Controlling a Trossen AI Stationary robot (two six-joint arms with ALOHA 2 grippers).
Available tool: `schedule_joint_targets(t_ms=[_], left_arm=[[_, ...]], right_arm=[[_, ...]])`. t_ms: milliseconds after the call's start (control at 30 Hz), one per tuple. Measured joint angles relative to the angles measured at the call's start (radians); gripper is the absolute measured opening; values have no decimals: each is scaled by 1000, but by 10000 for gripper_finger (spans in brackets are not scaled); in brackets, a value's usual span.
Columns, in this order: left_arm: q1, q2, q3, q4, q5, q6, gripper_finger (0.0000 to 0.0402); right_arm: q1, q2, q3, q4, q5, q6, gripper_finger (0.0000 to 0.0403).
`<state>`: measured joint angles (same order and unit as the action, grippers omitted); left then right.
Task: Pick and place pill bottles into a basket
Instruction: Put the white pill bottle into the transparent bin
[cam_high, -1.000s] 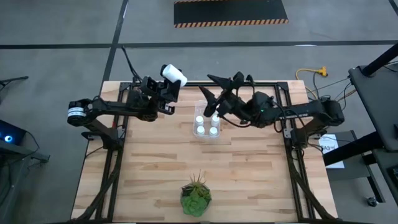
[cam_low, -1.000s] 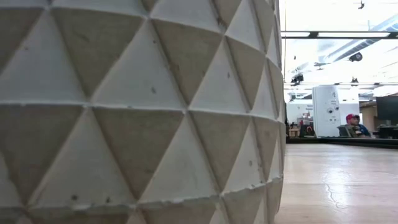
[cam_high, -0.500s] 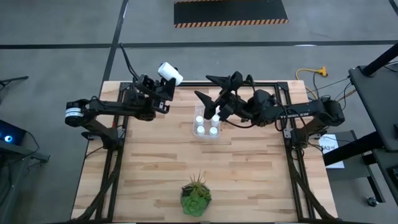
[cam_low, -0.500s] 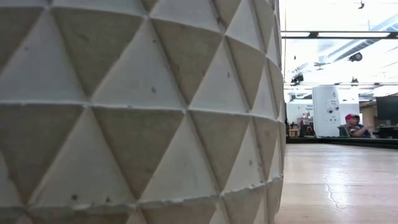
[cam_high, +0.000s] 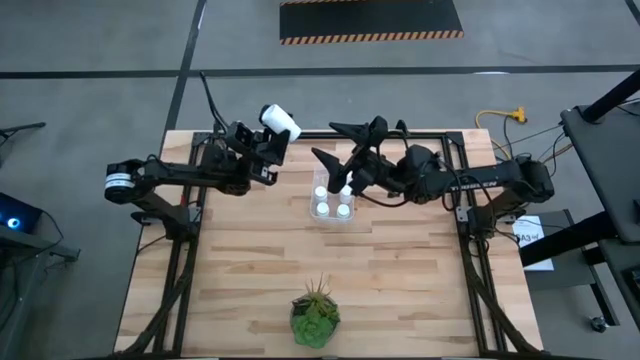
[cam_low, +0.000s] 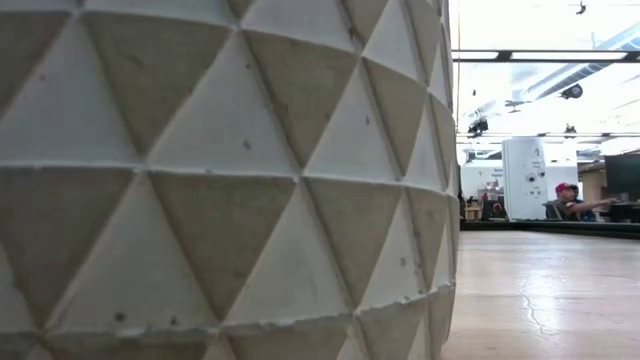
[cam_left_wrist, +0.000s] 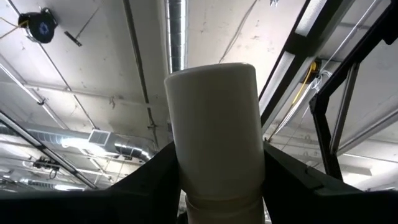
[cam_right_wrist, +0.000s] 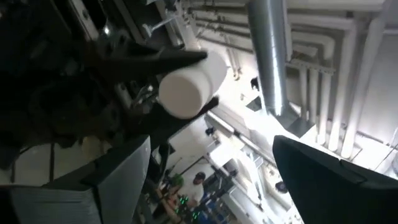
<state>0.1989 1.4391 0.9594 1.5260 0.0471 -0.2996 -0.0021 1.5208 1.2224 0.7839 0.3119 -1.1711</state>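
Note:
My left gripper (cam_high: 268, 134) is raised over the table's far left part, pointing up, and is shut on a white pill bottle (cam_high: 279, 121); the bottle also shows in the left wrist view (cam_left_wrist: 214, 130). My right gripper (cam_high: 338, 146) is open and empty, raised over the far end of the clear basket (cam_high: 333, 221), with its fingers toward the held bottle (cam_right_wrist: 186, 90). Several white pill bottles (cam_high: 322, 209) stand upright in the basket, which rests on the table. My left gripper pinches the bottle between its two fingers (cam_left_wrist: 160, 177), on opposite sides of the end nearer the wrist (cam_left_wrist: 217, 186). The fingers come from below, pointing up and slanting toward the right gripper. The bottle's free end (cam_left_wrist: 211, 71) sticks out beyond them, clear of the table.
A green spiky plant (cam_high: 316, 314) stands near the table's near edge, centre; its faceted pot (cam_low: 220, 170) fills most of the low view. A black frame (cam_high: 440, 135) runs along the table's far edge and sides. A person (cam_low: 572, 198) sits far off in the room.
My left gripper has swayed a little toward the table's left edge and back with the bottle, still shut on it. My right gripper has shifted slightly toward the left gripper and stays open.

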Motion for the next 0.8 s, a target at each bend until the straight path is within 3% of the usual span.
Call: schedule_joint_targets(t_ms=[300, 800], left_arm=[[3, 0, -4, -13, 63, 45, 160], [10, -34, 13, -351, 153, 124, 160]], right_arm=[[1, -7, 0, -54, 55, 22, 320], [4, -93, -1, -285, 42, 109, 320]])
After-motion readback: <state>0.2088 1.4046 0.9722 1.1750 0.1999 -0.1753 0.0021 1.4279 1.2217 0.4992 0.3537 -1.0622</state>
